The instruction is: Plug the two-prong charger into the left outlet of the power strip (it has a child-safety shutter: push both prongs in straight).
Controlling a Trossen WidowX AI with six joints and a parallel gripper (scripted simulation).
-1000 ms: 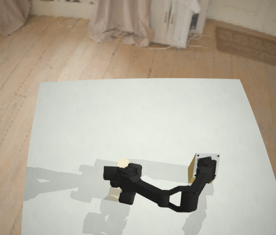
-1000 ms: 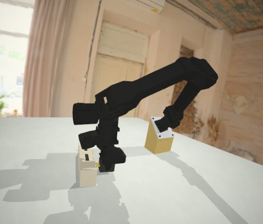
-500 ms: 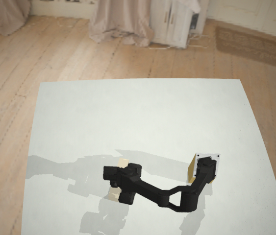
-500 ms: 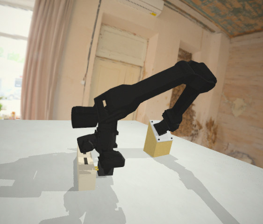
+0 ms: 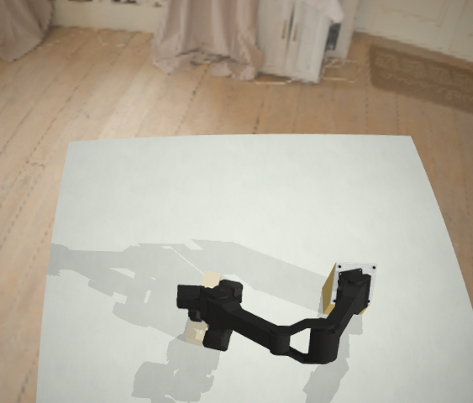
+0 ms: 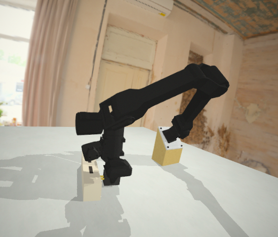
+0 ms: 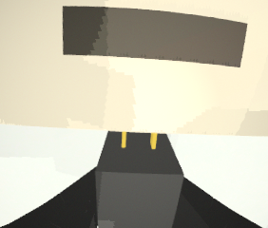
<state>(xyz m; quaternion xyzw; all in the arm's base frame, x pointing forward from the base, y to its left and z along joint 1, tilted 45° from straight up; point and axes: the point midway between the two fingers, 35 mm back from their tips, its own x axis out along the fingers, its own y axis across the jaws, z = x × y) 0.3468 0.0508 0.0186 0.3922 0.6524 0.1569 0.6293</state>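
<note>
The cream power strip stands on the table, a dark slot-like patch on its top. My gripper is shut on the dark grey charger, low beside the strip's side face. The charger's two yellow prongs point at that face and still show in the gap. In the wrist view they reach the strip's edge, which hides their tips. Whether the tips are inside an outlet, I cannot tell. The outlet openings are hidden. The arm covers the charger in the top view.
The arm's base is on a yellow block with a white top plate, to the right of the strip in the top and exterior views. The arm arches from it over the white table. Shadows fall across the strip.
</note>
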